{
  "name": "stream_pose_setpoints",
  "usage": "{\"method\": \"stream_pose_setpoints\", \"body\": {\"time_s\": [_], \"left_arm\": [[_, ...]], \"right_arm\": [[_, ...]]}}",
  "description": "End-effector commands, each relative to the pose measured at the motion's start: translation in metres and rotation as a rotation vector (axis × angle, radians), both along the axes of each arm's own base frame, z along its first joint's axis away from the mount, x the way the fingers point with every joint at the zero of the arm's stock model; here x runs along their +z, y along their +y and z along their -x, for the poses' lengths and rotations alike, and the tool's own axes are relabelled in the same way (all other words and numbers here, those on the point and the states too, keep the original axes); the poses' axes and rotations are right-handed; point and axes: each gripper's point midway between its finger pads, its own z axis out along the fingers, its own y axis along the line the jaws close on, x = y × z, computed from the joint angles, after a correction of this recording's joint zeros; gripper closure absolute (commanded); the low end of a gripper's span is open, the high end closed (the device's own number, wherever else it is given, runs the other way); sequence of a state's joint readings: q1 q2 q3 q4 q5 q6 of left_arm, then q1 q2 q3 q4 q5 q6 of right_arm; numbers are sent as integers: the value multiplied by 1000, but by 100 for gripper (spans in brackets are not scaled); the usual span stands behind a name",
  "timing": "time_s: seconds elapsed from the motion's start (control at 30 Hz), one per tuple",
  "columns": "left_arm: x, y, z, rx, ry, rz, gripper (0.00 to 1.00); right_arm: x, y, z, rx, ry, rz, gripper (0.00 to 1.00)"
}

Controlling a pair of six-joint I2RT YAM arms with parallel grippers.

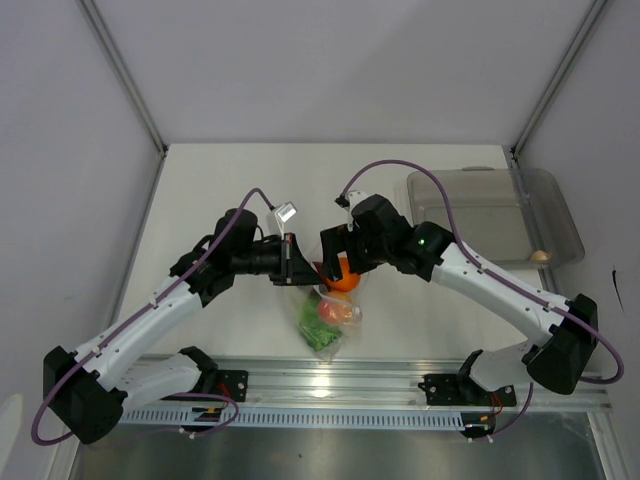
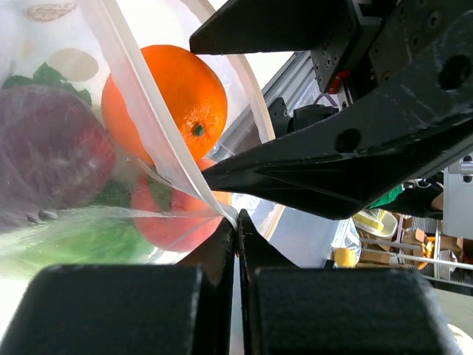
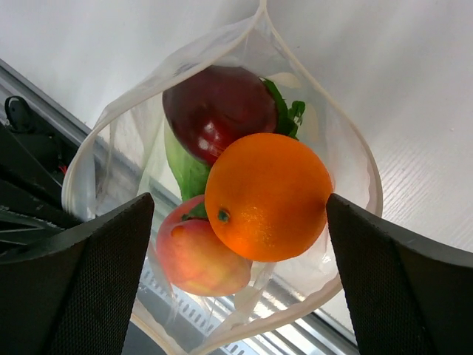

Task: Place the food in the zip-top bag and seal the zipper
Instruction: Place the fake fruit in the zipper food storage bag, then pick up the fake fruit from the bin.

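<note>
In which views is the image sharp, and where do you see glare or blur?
Left wrist view: the orange is sharp, the dark red fruit is hazy behind the zip-top bag film. Right wrist view: fruit sharp, dark fingers soft. Top external view: glare on the metal rail.

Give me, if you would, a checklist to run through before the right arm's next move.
1. Left tool shut on zip-top bag rim: ok.
2. Right tool open: ok.
3. Orange inside the bag's mouth: ok.
4. Orange free of the right tool's fingers: cannot tell.
5. Everything bagged: not ok; beige piece lies in the tray.
6. Zipper sealed: not ok; mouth gapes.
</note>
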State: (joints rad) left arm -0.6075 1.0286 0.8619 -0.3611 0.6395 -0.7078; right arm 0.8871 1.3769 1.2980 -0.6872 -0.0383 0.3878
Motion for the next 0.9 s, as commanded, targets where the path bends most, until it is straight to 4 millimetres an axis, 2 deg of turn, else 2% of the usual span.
{"method": "stream_pose_setpoints", "body": {"time_s": [0.0, 0.1, 0.27, 0.5, 0.53, 0.6, 0.63, 0.7, 0.77, 0.87], "left_arm": [[21, -2, 0, -6, -34, 48, 99], [21, -2, 0, -4, -33, 47, 99], [21, -1, 0, -4, -35, 48, 100], [21, -2, 0, -8, -32, 52, 99], [21, -2, 0, -8, -32, 52, 99], [21, -2, 1, -10, -34, 53, 99], [20, -2, 0, -10, -34, 50, 99], [21, -1, 1, -9, -34, 53, 100], [20, -1, 2, -10, -34, 53, 100], [20, 0, 2, -8, -36, 52, 99]], "right_arm": [[14, 5, -8, -19, -42, -22, 1], [21, 1, -8, -25, -58, -23, 0], [37, -25, -17, -111, -134, 22, 1], [58, -85, -38, -305, -191, 13, 1], [61, -100, -44, -352, -194, 2, 1], [62, -118, -52, -416, -185, -8, 1], [60, -138, -61, -486, -179, -9, 1], [56, -155, -68, -543, -160, -19, 1], [43, -182, -78, -637, -131, -6, 0], [22, -210, -90, -737, -85, 22, 1]]}}
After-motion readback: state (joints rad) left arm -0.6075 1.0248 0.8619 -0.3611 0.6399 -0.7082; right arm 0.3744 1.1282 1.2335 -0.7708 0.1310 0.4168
